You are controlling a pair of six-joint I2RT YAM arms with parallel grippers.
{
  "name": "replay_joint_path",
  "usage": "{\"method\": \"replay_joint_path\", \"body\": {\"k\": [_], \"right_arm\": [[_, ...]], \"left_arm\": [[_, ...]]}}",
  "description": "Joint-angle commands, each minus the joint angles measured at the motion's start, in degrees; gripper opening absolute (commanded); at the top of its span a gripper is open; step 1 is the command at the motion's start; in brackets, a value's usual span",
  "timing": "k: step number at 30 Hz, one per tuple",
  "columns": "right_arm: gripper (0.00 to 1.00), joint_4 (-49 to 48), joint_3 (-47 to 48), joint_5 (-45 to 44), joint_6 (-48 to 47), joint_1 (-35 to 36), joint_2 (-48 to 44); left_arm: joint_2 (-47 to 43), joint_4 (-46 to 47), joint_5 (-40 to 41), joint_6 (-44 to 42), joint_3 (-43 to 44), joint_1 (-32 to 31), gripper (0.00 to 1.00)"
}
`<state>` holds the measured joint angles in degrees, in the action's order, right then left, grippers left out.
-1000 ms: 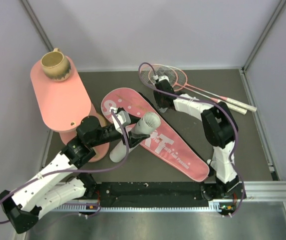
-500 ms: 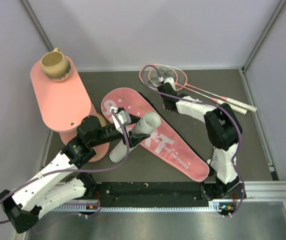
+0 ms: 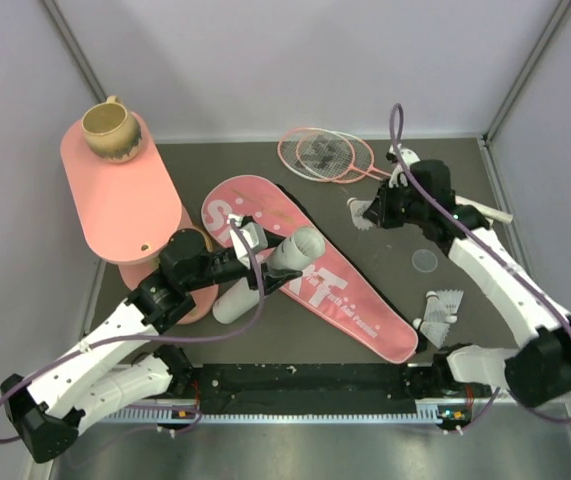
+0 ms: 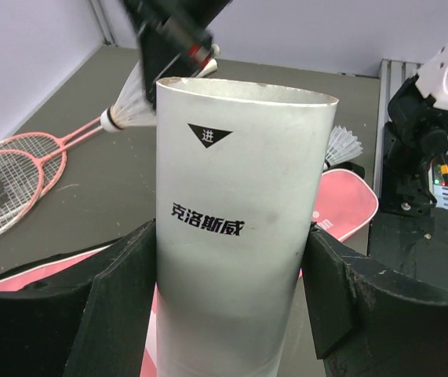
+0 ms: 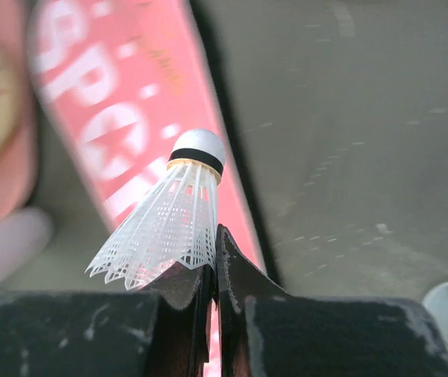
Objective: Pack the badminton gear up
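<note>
The white feather shuttlecock (image 5: 169,228), with a round tip and 1 black band, is pinched by its skirt in the closed right end effector (image 5: 216,263). The left end effector (image 4: 231,306) grips the white tube (image 4: 235,196) with wide jaws. 1 second ago the right end effector hung over the 2 rackets (image 3: 325,155); now they lie to its left.

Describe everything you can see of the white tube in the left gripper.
The white tube is a long, plain cylinder, matte like card or plastic, printed with a small black triangle and a row of black Chinese characters. Its far end shows a thin rim. The left gripper clamps it, a black finger pressing each side. It lies tilted, its raised end over the pink bag, its lower end beside the pink table's base.
</note>
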<state>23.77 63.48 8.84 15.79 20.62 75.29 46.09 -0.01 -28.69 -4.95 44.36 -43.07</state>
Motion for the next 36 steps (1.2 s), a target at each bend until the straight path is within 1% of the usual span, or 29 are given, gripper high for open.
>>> {"method": "replay_joint_path", "body": {"k": [1, 4, 6, 8, 13, 14, 18, 21, 27, 29, 30, 32, 33, 36], "right_arm": [[0.0, 12.5, -0.2, 20.9, -4.0, 0.8, -13.1], [0.0, 18.6, 1.8, 26.1, -4.3, 0.9, -19.9], [0.0, 21.7, 4.0, 29.8, -4.0, 1.0, -21.8], [0.0, 26.5, 8.8, 30.6, -4.6, 2.8, -22.5], [0.0, 31.8, 17.5, 28.3, -6.1, 8.8, -20.1], [0.0, 32.0, 18.2, 28.1, -6.1, 10.8, -19.5], [0.0, 33.3, 21.3, 26.1, -5.4, 14.4, -15.3], [0.0, 35.7, 23.6, 21.2, -5.7, 17.7, -13.3], [0.0, 37.9, 27.8, 17.5, -6.0, 20.3, -8.0], [0.09, 38.0, 28.7, 15.3, -5.4, 20.4, -6.6], [0.17, 37.9, 29.3, 14.6, -5.2, 20.4, -6.3], [0.22, 36.8, 29.4, 11.7, -3.9, 20.7, -6.0], [0.28, 36.4, 29.0, 11.6, -3.8, 20.7, -5.9], [0.34, 34.1, 28.3, 10.8, -2.7, 21.4, -4.9]], "left_arm": [[2.1, 0.5, -1.5, -1.6, 2.4, -0.2, 0.09], [2.4, 0.3, -2.5, -2.2, 2.7, -0.3, 0.09], [2.6, -1.2, -2.7, -2.7, 2.6, -0.2, 0.09], [3.0, -1.3, -3.0, -3.2, 2.7, -0.2, 0.09], [4.6, -1.8, -6.1, -3.5, 3.6, -0.3, 0.09], [4.7, -2.0, -6.5, -3.4, 3.8, -0.3, 0.09], [4.6, -2.1, -7.7, -2.8, 3.4, -0.3, 0.09], [4.9, -2.1, -8.6, -2.6, 3.5, -0.3, 0.09], [5.0, -1.6, -9.6, -1.9, 3.8, -0.3, 0.08], [4.8, -1.5, -9.6, -1.8, 3.6, -0.3, 0.08], [4.5, -1.2, -9.5, -1.8, 3.3, -0.3, 0.08], [4.5, -1.0, -9.6, -1.6, 3.2, -0.3, 0.08], [4.5, -0.9, -9.7, -1.6, 3.3, -0.3, 0.08], [4.7, -0.4, -9.6, -1.3, 3.5, -0.3, 0.08]]}}
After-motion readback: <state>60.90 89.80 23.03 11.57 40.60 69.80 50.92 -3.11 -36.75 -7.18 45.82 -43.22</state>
